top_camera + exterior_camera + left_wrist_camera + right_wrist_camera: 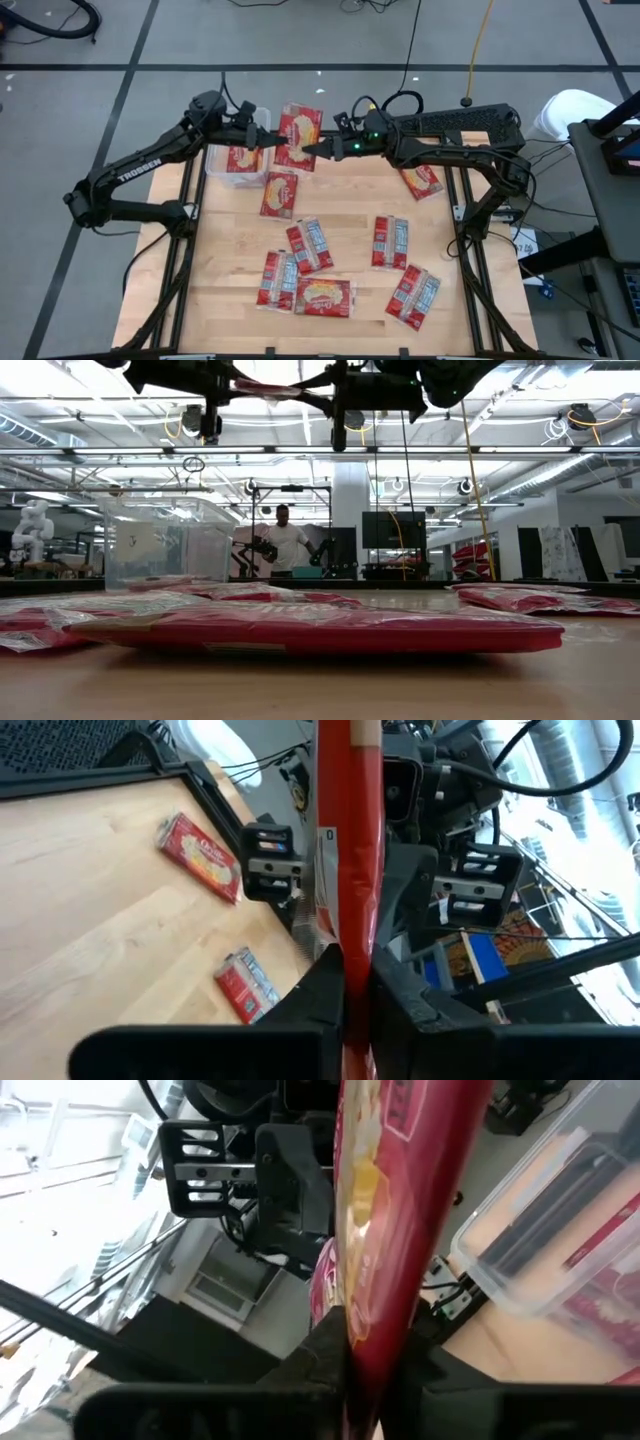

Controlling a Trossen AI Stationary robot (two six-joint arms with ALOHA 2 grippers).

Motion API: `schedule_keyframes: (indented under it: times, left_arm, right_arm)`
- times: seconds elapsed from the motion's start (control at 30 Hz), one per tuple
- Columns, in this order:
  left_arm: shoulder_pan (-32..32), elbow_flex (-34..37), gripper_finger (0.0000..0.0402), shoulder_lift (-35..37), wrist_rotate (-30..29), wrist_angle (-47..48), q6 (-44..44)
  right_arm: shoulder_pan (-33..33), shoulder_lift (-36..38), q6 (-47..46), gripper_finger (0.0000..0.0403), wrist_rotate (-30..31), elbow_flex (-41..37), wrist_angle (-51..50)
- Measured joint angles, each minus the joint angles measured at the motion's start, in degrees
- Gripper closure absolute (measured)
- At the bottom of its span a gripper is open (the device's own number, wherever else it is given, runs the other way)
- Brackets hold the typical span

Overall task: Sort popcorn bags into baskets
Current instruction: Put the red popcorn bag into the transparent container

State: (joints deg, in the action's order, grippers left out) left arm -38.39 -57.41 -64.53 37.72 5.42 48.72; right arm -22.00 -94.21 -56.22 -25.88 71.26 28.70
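The flat red popcorn bag (297, 136) hangs in the air at the far edge of the wooden surface (350, 195), pinched at opposite ends by the left gripper (272, 141) and right gripper (312, 149), both clenched on it. The clear rectangular plastic basket (222, 176), holding one red packet (243, 158), lies just beside it, on the left arm's side

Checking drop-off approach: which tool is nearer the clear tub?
Left. The left tool sits at the clear tub's far right corner, pinching the raised popcorn bag; the right tool grips that bag's other edge, farther right.
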Motion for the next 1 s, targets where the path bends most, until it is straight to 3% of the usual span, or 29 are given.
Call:
schedule_keyframes:
  times: [0.23,0.4,0.6,0.77,1.0]
  left_arm:
    - [-7.9,-0.9,0.0383,0.7,5.9,0.0,0.7]
    - [-14.9,-1.2,0.0383,0.9,9.1,1.4,-0.3]
    - [-21.9,-1.3,0.0378,0.9,8.8,14.1,-7.3]
    - [-26.5,-1.3,0.0382,0.9,5.5,25.3,-14.0]
    - [-32.1,-1.3,0.0375,0.9,1.4,32.0,-20.6]
  right_arm:
    - [-2.7,1.0,-1.6,0.0260,-1.2,0.0,-1.7]
    - [-5.0,3.8,1.7,0.0207,-1.8,0.0,-10.1]
    - [-7.1,6.9,8.2,0.0194,-2.8,0.0,-20.3]
    - [-8.1,7.7,9.7,0.0193,-2.9,0.0,-21.7]
    - [-9.4,7.7,10.5,0.0193,-2.9,0.0,-21.8]
